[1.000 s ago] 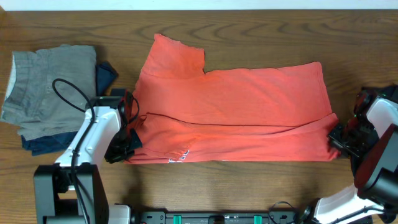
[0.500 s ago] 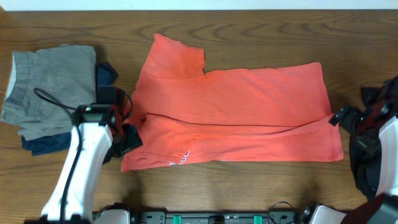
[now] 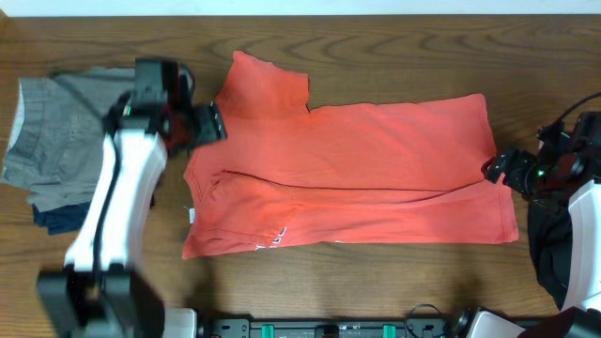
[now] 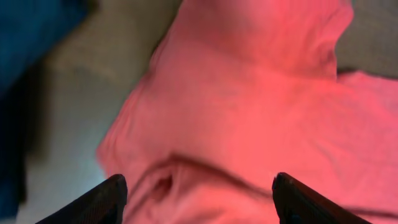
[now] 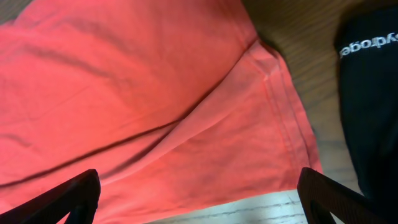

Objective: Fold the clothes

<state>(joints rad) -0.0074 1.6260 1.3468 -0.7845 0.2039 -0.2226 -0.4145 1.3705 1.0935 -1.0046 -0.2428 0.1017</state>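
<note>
The left claw [image 4: 198,180] and the right claw [image 5: 199,176] are both wide open, holding nothing, over the red shirt [image 3: 376,160].

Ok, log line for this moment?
stage: mid-fold | coral T-shirt: flat, one lengthwise fold | left end effector: open, above sleeve end | right end effector: open, above hem end
</note>
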